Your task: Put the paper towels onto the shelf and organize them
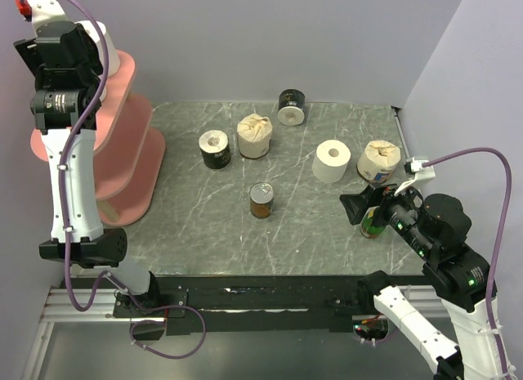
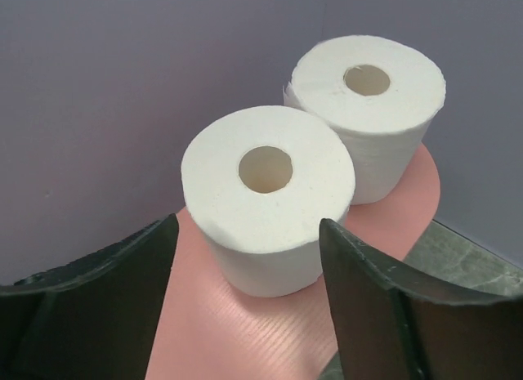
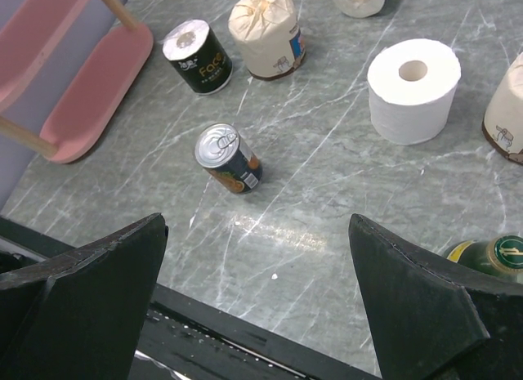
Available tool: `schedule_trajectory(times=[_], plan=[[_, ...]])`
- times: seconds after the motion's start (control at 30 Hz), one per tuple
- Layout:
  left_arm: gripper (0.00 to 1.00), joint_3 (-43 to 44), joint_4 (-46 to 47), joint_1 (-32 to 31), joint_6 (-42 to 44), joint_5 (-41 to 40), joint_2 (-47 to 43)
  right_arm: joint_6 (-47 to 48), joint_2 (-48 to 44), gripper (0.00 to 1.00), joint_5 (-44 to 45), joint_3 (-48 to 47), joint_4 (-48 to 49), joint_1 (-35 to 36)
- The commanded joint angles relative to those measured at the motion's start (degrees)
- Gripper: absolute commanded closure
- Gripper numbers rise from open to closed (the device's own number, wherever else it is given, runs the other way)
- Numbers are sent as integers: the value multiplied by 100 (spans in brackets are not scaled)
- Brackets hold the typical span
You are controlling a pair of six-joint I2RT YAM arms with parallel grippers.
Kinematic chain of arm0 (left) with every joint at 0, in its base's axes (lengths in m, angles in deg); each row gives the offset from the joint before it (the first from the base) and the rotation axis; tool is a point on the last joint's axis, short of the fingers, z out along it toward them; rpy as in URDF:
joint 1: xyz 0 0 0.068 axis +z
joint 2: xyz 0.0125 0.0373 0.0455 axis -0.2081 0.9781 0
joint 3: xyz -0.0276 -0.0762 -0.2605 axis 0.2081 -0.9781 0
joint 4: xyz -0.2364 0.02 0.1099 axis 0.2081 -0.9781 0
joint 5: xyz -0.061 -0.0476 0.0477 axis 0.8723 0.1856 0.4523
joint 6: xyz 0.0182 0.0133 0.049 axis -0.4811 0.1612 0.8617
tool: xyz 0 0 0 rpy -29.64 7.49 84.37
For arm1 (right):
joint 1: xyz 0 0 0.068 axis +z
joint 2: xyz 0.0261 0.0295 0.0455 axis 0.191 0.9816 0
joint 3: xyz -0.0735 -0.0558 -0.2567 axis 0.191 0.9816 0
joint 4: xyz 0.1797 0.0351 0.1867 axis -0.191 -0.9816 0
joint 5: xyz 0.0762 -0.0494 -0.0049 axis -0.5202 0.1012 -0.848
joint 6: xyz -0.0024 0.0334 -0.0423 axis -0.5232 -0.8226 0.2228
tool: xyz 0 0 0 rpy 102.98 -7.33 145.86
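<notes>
1. My left end effector (image 2: 245, 225) has its fingers apart, one on each side of a near white roll (image 2: 265, 192). Pink shows between the left finger and the roll. The right finger overlaps the roll's edge in the wrist view, and I cannot tell whether it touches.
2. That roll stands upright, core up, on the top board of the pink shelf (image 1: 135, 163). A far white roll (image 2: 368, 102) stands upright just beside it, toward the board's rounded end.
3. My right end effector (image 3: 257, 225) is spread wide with nothing between the fingers. It hangs over the bench (image 1: 204, 233), to the right of the tin can (image 1: 261, 200).
4. A green bottle (image 1: 373, 225) stands right of the can, just beside that end effector.
5. The shelf stands left of the can, at the bench's left edge.
6. Behind the can and to its left is a black roll (image 1: 215, 148). A cream roll (image 1: 254, 136) sits straight behind the can, just beside the black one.
7. Farther behind the can, slightly right, is a second black roll (image 1: 292, 107).
8. Right of the can and a little behind it stands a third white roll (image 1: 332, 160), upright. A second cream roll (image 1: 379, 161) lies farther right again.
</notes>
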Motion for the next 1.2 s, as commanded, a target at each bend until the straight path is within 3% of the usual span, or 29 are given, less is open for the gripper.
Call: schedule_trajectory(times=[0.0, 0.13, 0.43, 0.57, 0.83, 1.17], plan=[[21, 255, 452, 26, 235, -172, -55, 135, -57, 1, 95, -74, 228, -11], [17, 238, 435, 26, 17, 135, -336, 153, -75, 0, 112, -48, 289, -11], [16, -825, 242, 35, -353, 1014, -881, 21, -31, 0, -46, 268, 438, -11], [15, -1256, 418, 227, -441, 988, -1040, -23, 83, 1, -116, 278, 456, -11], [18, -492, 118, 1457, -1109, 1690, -715, -163, 57, 1, -292, 383, 570, -11], [12, -299, 365, 1933, -1382, 2992, -530, -155, 31, 1, -327, 445, 623, -2]])
